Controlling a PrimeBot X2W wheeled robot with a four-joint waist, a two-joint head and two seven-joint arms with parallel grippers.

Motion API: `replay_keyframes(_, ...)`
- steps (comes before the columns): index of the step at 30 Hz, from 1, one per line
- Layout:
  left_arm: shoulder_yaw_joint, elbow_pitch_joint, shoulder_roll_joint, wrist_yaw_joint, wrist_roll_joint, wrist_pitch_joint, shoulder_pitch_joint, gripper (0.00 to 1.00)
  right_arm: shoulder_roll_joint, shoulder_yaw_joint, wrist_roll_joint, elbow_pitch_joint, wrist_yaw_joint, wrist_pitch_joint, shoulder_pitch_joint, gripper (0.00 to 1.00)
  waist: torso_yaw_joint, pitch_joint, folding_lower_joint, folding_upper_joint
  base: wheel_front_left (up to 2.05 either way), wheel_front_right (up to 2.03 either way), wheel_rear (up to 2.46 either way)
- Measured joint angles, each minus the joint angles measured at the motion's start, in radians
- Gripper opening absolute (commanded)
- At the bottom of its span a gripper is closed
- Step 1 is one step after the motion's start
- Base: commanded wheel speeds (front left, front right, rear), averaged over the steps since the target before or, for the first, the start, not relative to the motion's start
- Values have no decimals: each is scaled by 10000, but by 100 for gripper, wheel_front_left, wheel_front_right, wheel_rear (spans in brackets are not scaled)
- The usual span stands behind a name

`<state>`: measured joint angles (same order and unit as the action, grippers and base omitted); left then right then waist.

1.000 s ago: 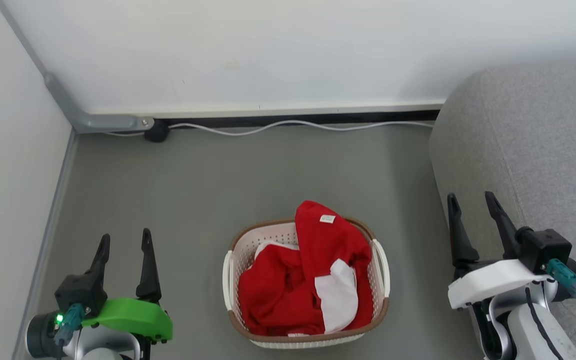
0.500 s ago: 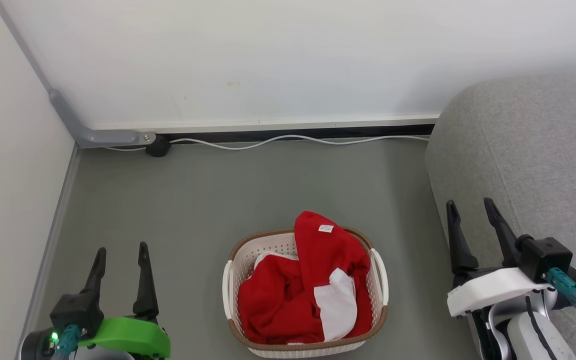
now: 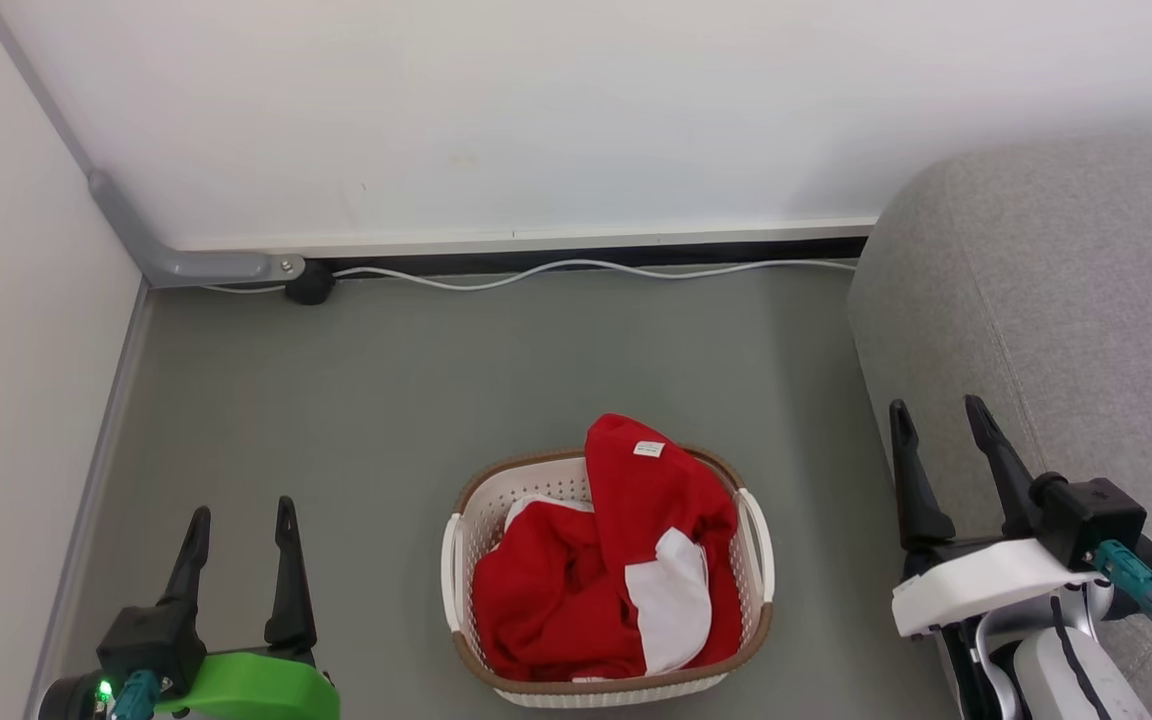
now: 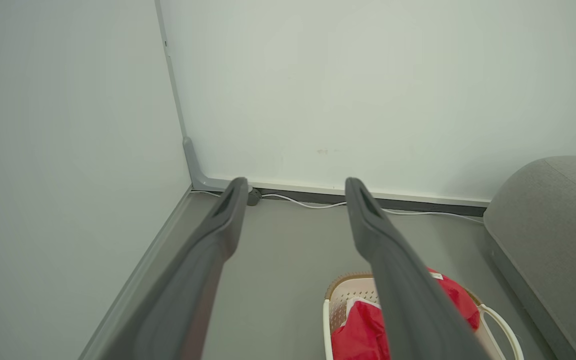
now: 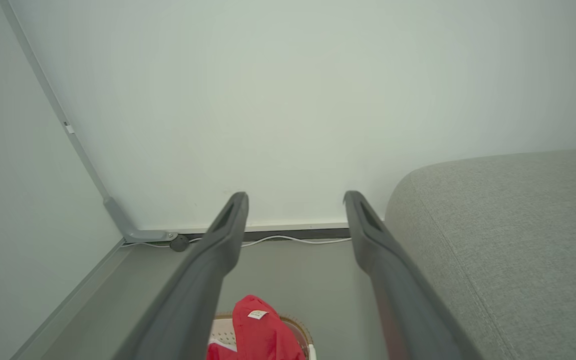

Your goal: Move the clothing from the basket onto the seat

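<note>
While sitting low on the grey floor (image 3: 386, 380), squarely between the two arms: the basket (image 3: 484, 515), cream and perforated, with a brown rim and white side handles. Heaped inside the basket, the red clothing (image 3: 576, 590), bunched and folded over itself. Rising over the basket's far rim, one red fold showing a small white label (image 3: 648, 449). Toward the basket's near right corner, a white panel (image 3: 671, 600) lying on top of the heap. Untouched by either gripper.

Left of the basket and well apart from it, the left gripper (image 3: 242, 508), green-shelled, fingers spread wide, pinching nothing, pointing toward the wall (image 3: 536, 120).

Right of the basket, also well apart, the right gripper (image 3: 936, 404), white-shelled, fingers likewise parted with only air between them.

Further right of the basket, past that gripper, the seat (image 3: 1086, 300): a big grey cushion with a rounded edge.

Behind the basket, along the foot of the wall, a white cable (image 3: 556, 268) snaking across.

From the left wrist, the basket partly hidden behind one dark finger.
</note>
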<state>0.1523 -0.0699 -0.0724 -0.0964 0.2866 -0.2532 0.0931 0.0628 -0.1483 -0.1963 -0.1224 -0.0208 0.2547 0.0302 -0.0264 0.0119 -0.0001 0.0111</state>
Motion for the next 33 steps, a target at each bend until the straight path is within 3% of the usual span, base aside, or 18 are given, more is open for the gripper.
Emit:
replay_keyframes(10, 221, 121, -90, 33, -146, 0, 30, 100, 4, 4, 2, 447, -75, 0, -25, 100, 126, 590, 0, 0, 0, 0, 0)
replay_keyframes(15, 675, -10, -219, 265, -589, 33, -152, 100, 0, 102, 2, 813, -163, 0, -312, 100, 239, 1083, 0, 0, 0, 0, 0)
replay_keyframes(33, 2280, -1432, -255, 965, -1952, 769, -2965, 100, 2, 558, 4, 1580, -265, 0, -1901, 100, 981, 3428, 1, 0, 0, 0, 0)
